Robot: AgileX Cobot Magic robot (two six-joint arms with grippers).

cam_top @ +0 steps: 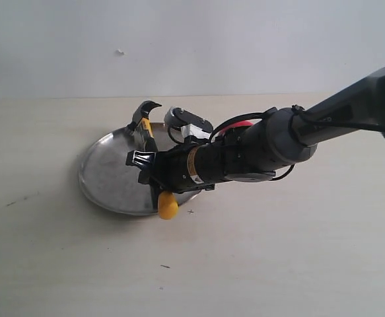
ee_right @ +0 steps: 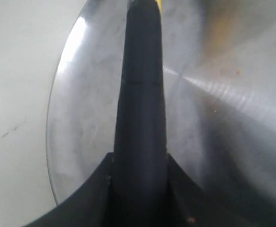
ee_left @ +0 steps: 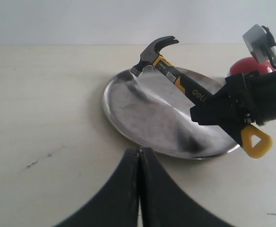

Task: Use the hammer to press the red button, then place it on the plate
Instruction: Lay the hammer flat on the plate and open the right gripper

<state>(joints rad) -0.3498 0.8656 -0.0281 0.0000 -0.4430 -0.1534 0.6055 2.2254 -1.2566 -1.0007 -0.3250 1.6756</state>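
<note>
While the right gripper (cam_top: 149,165) pinches the black rubber handle of a claw hammer (cam_top: 144,113) with a dark metal head and yellow end, the tool stretches across a large round silver metal plate (cam_top: 103,168). Its head is at the plate's far rim and its yellow end juts past the near rim; whether it touches the plate is unclear. A glossy red dome button (ee_left: 246,65) sits just beside the plate, partly hidden. The left gripper (ee_left: 138,189), fingers pressed together and empty, hangs apart from the plate.
</note>
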